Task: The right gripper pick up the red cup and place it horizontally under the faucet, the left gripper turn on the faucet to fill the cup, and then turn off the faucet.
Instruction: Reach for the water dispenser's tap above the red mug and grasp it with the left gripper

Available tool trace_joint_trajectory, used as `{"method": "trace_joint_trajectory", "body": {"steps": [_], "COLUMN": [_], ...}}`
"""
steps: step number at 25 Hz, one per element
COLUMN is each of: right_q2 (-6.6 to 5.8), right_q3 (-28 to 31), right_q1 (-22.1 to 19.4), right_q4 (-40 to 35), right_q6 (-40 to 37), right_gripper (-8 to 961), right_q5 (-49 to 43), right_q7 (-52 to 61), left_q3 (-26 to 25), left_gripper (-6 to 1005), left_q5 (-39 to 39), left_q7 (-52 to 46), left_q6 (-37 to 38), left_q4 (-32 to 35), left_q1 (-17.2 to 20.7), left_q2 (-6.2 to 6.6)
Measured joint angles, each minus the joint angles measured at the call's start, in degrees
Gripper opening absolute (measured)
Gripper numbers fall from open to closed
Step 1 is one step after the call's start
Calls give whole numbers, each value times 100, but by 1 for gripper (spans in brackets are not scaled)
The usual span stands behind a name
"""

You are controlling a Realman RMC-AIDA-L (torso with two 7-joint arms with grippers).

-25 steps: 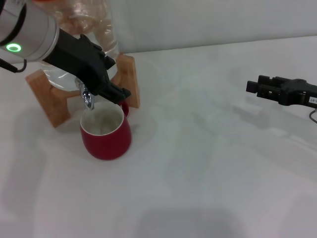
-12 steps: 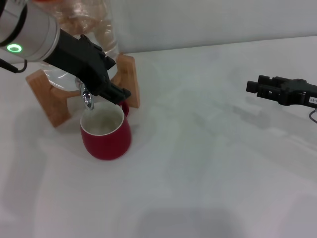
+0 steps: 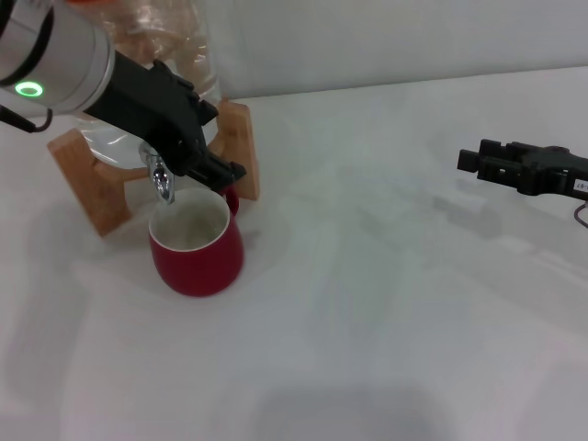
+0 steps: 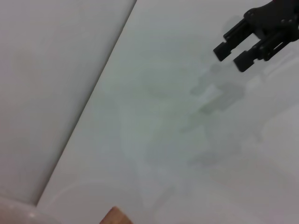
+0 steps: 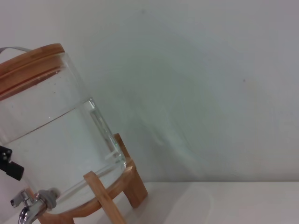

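The red cup [image 3: 196,246] stands upright on the white table, its white inside showing, right under the faucet [image 3: 163,186]. The chrome faucet [image 5: 29,209] sticks out from the base of a glass water jar. My left gripper [image 3: 225,171] reaches in from the upper left and lies across the top of the faucet, covering its lever; its black claw tapers to one tip and looks shut. Whether water is running I cannot tell. Far to the right, my right gripper [image 3: 469,161] hovers open and holds nothing; it also appears in the left wrist view [image 4: 230,57].
The glass water jar [image 5: 51,140] with a wooden lid sits on a light wooden stand [image 3: 87,179] at the back left by the wall. White tabletop [image 3: 367,303] stretches between the cup and the right gripper.
The left gripper has barely moved over the faucet. The cup and the right gripper have not moved.
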Motion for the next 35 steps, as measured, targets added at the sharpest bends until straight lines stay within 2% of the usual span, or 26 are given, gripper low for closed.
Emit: {"method": "trace_joint_trajectory", "body": {"steps": [14,19,29,35], "right_q2": [-36,-46,-45,-52], "right_q3": [51,59,58,58], "right_q1": [6,15,14,16], "right_q4": [-6,-9,-9,-9], "right_q6": [-23,-26,-36,-35], "right_gripper": [603,603,603,603], "right_q5": [0,0,0,0], "right_q7": [4,15,81,98], "left_q3": [808,881,873,859], "left_gripper": [796,796,796,796], "left_q5": [-195,-280,-186,11], "left_q7": [-288,-352,-404,-475], "left_q6": [-146,-312,-358,-358], "left_q4": [975,1271,1309,1314], "left_q1": [634,820,1156,1233], "left_q2": [-4,-4,-4,-4]}}
